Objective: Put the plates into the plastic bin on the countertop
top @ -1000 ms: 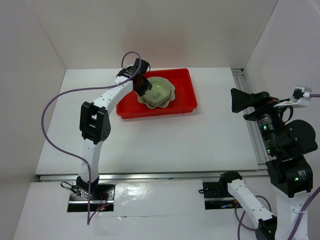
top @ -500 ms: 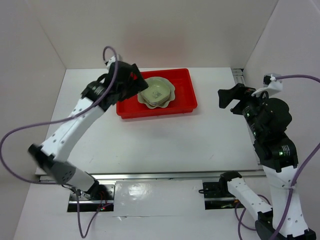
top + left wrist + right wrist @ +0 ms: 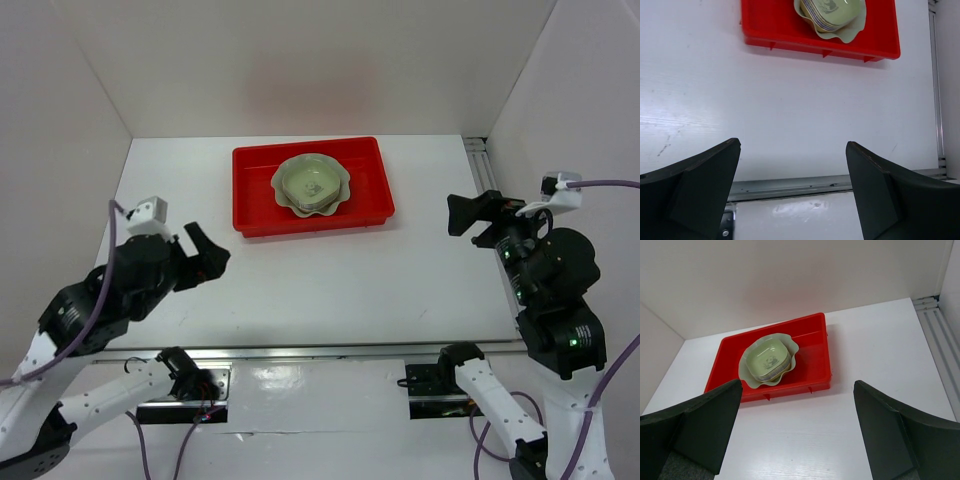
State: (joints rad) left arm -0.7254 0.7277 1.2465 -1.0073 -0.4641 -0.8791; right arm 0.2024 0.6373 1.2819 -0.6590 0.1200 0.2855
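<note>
The red plastic bin (image 3: 370,195) lies at the back middle of the white countertop (image 3: 330,280). Inside it sits a pale green scalloped plate (image 3: 283,180) holding a stack of small rounded-square plates (image 3: 314,184); the top one is light green with a panda print. My left gripper (image 3: 208,250) hangs open and empty over the near left of the counter, far from the bin (image 3: 770,30) and the plates (image 3: 832,12). My right gripper (image 3: 455,215) is open and empty at the right side, facing the bin (image 3: 815,355) and the plates (image 3: 767,360).
A metal rail (image 3: 300,352) runs along the counter's near edge, and another rail (image 3: 488,180) runs along its right side. White walls enclose the back and both sides.
My left gripper opened over the dishes in the bin, and the arm pulled back to the near left. My right arm shifted a little at the right side.
</note>
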